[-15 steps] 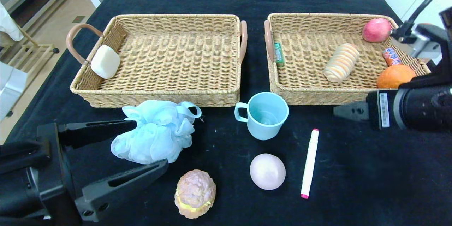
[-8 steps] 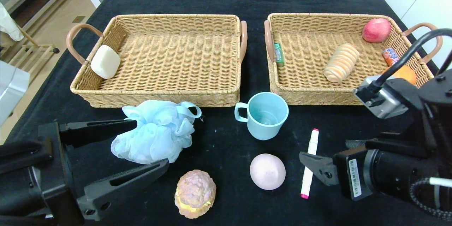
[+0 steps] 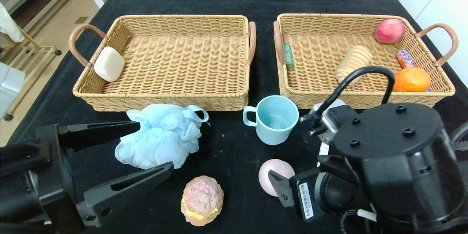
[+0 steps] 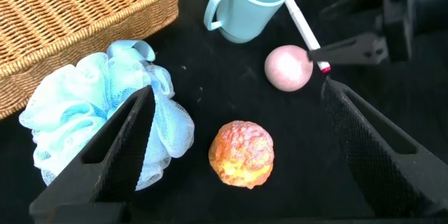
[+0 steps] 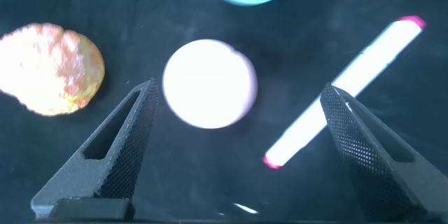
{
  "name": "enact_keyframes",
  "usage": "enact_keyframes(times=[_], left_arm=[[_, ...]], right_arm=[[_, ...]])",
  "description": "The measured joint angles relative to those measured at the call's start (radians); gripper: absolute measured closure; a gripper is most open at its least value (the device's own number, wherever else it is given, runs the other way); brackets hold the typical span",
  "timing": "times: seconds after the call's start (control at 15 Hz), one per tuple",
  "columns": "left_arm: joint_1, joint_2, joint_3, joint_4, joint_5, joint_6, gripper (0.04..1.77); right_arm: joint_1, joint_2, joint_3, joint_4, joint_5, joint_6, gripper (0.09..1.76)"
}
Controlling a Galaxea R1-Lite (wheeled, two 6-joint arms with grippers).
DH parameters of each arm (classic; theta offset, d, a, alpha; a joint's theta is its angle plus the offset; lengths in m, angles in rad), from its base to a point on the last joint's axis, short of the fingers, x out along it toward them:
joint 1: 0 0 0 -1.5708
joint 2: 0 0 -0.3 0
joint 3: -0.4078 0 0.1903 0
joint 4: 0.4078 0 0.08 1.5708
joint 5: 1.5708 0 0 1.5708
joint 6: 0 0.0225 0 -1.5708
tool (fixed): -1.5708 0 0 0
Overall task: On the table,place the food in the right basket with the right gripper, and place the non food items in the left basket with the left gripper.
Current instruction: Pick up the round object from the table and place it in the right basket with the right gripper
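Note:
On the black table lie a light blue bath puff [image 3: 159, 135], a blue cup [image 3: 272, 119], a pale pink ball [image 3: 273, 171], a round burger-like bun [image 3: 202, 200] and a white marker [image 5: 350, 87]. My right arm covers the marker in the head view. My left gripper [image 3: 155, 148] stands open at the front left. The puff lies against its far finger, and the bun [image 4: 241, 152] lies past the tip of its near finger. My right gripper [image 5: 239, 91] hangs open over the ball [image 5: 208, 82] and the marker's pink tip. The left basket [image 3: 164, 98] holds a white soap [image 3: 109, 63].
The right basket [image 3: 365, 98] holds an apple [image 3: 389, 31], a ribbed bread roll [image 3: 354, 60], an orange [image 3: 411, 79], a wrapped sausage [image 3: 404, 58] and a green packet [image 3: 288, 56]. The cup stands just before the gap between the baskets. A floor edge drops off at left.
My right arm has swung from beside the right basket down and leftward to the front, now over the pink ball and marker. The left arm has stayed put.

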Motion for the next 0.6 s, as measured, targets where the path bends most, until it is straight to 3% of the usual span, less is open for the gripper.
enact_keyframes(times=[0.6], left_arm=[[0.0,-0.004,0.002,-0.001,0.0,0.008,0.09]], right_arm=[[0.013,0.113,-0.048,-0.009,-0.036,0.007,0.15]])
